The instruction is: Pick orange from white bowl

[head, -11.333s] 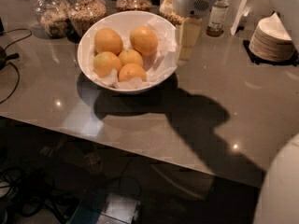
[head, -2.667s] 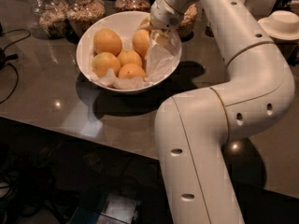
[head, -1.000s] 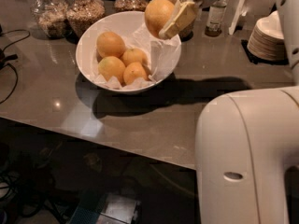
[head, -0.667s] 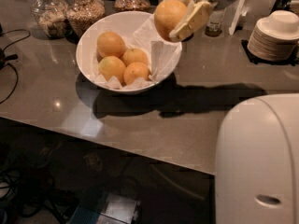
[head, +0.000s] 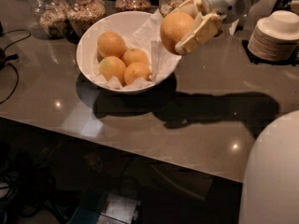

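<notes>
My gripper [head: 189,26] is shut on a large orange [head: 174,31] and holds it in the air over the right rim of the white bowl [head: 88,36]. The bowl stands on the grey counter at the back left, lined with crumpled white paper [head: 156,59]. Several more oranges [head: 111,44] lie inside it, toward its left and front. The held orange is clear of the others. My white arm reaches in from the upper right.
Glass jars of grains [head: 83,10] stand behind the bowl along the back edge. A stack of white saucers [head: 275,36] sits at the far right. A black cable [head: 9,59] lies at the left. My white arm body [head: 275,176] fills the lower right corner.
My gripper reached into the bowl, closed on an orange and lifted it out, up and to the right. The bowl now holds one orange fewer.
</notes>
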You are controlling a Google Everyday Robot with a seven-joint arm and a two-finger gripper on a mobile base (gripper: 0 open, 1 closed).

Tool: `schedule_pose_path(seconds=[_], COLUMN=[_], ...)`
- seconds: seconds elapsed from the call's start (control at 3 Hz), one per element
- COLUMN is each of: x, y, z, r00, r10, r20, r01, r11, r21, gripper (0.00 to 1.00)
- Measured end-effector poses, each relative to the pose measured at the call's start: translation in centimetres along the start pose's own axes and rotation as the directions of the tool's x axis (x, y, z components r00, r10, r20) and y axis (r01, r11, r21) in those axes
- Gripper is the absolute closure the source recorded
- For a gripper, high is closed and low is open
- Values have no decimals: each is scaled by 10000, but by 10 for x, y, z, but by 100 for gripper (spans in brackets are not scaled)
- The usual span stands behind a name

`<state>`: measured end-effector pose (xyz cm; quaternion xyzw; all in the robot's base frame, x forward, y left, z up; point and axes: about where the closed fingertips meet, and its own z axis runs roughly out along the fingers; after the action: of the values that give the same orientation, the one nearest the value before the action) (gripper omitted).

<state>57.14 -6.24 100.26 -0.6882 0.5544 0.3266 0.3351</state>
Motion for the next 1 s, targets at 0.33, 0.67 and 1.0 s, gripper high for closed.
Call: schedule_pose_path(seconds=[0.33, 0.67, 1.0], x=[-2, -17, -28], y=[-1, 28, 72], z=[4, 6, 3], r00=[9997, 9984, 9942], r10=[98, 230, 666], r20=[212, 509, 843], r01=[-98, -214, -622], r11=[9999, 9993, 9966], r21=[-31, -311, -545], gripper=[100, 100, 100])
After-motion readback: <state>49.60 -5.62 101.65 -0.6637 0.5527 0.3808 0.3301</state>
